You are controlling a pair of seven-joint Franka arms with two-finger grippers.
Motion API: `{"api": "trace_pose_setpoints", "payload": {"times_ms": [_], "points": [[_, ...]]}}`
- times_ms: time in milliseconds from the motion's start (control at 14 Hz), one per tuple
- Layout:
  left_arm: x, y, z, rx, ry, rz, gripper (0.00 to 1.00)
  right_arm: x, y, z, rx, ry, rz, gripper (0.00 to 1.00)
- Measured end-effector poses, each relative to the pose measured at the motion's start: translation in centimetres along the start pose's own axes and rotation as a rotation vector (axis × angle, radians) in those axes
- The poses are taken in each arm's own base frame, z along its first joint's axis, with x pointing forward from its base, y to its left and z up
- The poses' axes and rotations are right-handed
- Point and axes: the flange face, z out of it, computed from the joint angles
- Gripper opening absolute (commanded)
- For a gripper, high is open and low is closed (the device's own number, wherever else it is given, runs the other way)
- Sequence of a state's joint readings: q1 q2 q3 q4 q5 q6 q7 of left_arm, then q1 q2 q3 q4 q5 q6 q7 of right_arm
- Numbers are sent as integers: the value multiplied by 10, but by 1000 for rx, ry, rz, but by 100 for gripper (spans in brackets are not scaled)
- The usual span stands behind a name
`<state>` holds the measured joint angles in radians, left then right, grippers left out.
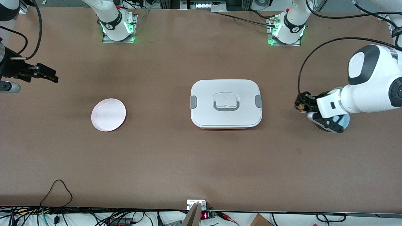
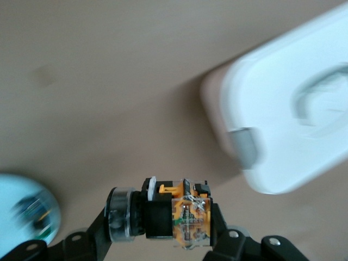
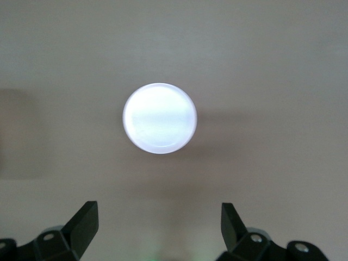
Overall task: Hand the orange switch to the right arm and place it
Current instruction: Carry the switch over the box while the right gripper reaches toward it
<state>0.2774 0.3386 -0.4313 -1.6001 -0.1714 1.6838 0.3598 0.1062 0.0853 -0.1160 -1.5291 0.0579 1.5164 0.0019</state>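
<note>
**Left hand has the orange switch up off the surface**

The left hand [image 1: 303, 105] is in the air toward the left arm's end of the surface [image 1: 176, 163], and clamped between its fingers [image 2: 220, 234] is the orange switch [image 2: 179, 215]. The left wrist view gives the good look: the switch lies sideways in the grip, its black collar and clear-rimmed cap end pressed to one finger, the orange and tan-gold body to the other. It is clear of the brown top, held over bare surface between the white lidded box [image 1: 226, 104] and a pale blue dish [image 1: 342, 122] that peeks out under the left arm's wrist. In the left wrist view that blue dish [image 2: 24, 215] shows at the edge, and the box's corner with its grey latch [image 2: 246, 147] sits close by.

Over at the right arm's end, the right hand [image 1: 44, 73] hangs in the air, waiting, its two black fingers [image 3: 81, 220] spread wide with nothing between them. Its wrist camera looks over the white plate [image 3: 160, 118], which lies flat and bare on the surface, well apart from the box. The box sits mid-surface, lid on, handle folded flat.
</note>
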Motion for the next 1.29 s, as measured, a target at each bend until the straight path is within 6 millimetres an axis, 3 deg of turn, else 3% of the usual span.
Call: {"api": "trace_pose_setpoints", "payload": {"times_ms": [357, 500, 786, 1000, 1286], "points": [[20, 42, 7, -379, 183, 315, 15, 3, -28, -4, 379, -3, 5, 100], [30, 82, 7, -482, 246, 432, 15, 11, -41, 3, 529, -27, 9, 100], [54, 171, 3, -505, 449, 733, 9, 25, -71, 32, 809, -141, 14, 100], [73, 225, 23, -487, 686, 900, 8, 27, -88, 55, 1052, -218, 53, 100], [74, 292, 52, -560, 964, 920, 7, 21, -105, 118, 1311, -330, 136, 100]]}}
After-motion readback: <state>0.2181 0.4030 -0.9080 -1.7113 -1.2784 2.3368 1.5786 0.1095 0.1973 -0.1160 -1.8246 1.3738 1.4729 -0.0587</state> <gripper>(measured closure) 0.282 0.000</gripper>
